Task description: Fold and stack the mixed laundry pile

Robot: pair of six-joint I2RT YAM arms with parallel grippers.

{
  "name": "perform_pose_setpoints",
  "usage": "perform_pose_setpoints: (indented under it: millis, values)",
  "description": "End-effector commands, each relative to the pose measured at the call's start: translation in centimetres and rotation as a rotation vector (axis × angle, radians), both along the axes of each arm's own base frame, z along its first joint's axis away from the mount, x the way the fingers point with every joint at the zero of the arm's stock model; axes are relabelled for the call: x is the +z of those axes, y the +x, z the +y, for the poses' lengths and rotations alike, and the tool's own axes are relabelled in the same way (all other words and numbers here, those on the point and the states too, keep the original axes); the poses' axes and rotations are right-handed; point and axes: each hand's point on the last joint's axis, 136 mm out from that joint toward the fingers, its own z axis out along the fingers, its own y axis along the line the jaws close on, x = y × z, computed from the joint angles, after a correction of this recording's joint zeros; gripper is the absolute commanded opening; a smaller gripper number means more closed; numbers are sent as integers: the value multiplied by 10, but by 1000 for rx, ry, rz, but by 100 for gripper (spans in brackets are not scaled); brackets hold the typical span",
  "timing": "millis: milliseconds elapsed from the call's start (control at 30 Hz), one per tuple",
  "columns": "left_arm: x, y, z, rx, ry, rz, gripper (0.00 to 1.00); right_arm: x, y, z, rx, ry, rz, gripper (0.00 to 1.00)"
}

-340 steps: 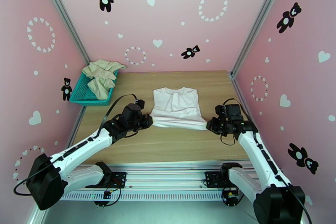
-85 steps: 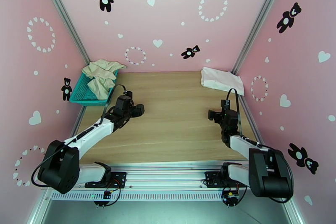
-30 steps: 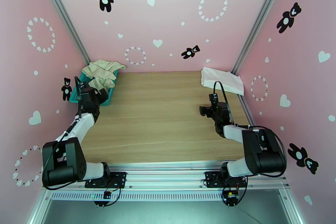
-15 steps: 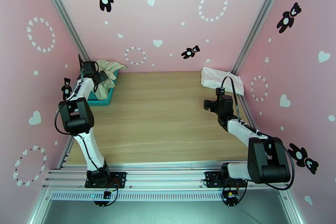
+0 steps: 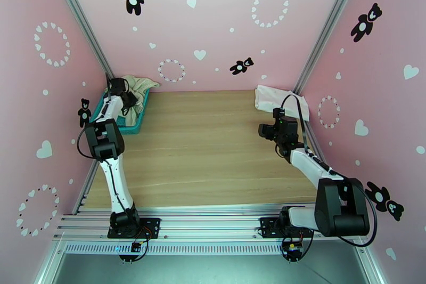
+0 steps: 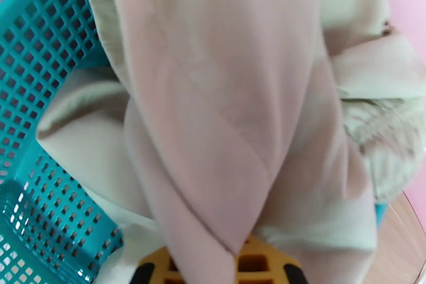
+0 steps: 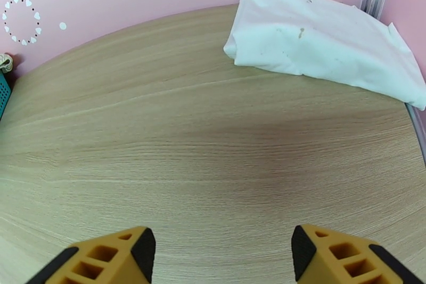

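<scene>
**Beige garment in the basket, white shirt folded in the far corner**

The cream-beige garment (image 6: 213, 93) lies crumpled in the teal mesh basket (image 6: 32, 66), its folds heaped above the rim and one flap hanging over the far edge. In the overhead view the basket (image 5: 129, 124) sits at the far left corner of the tabletop (image 5: 213, 141), against the pink wall. The white T-shirt (image 7: 319, 45) lies folded flat at the far right corner, well apart from the basket. A few small dark specks show on its upper face in the right wrist view; they are too small to read as a mark or writing.

The left claw (image 5: 127, 97) is down on the beige cloth inside the basket, the arm stretched far forward. Its wrist camera shows the yellow fingers (image 6: 255, 261) at the bottom edge with a point of cloth draped over them. Whether they are pinched on the cloth I cannot tell.

The right claw (image 7: 218, 258) hangs over bare wood near the shirt, its yellow fingers spread wide with nothing between them. From above, this claw (image 5: 266, 131) points leftward across the tabletop
</scene>
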Motion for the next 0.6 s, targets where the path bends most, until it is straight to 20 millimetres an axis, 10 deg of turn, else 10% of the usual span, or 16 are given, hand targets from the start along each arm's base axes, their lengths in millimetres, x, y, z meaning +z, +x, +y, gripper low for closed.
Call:
perform_pose_setpoints:
  millis: [0,133,267,433,567]
  values:
    - [177,-22,-41,-138,64,-355,0,23,-1,3,-8,36,-55,71]
    - [278,-85,-123,-339,117,-527,0,34,2,9,3,77,-76,70]
    - [330,-158,-247,-645,81,-675,0,47,4,14,21,97,-86,73]
    - [307,-227,-385,-998,-77,-695,0,52,-1,8,-12,73,-30,76]
    - [236,-221,-439,-1044,-141,-551,0,51,-9,11,6,79,15,76]
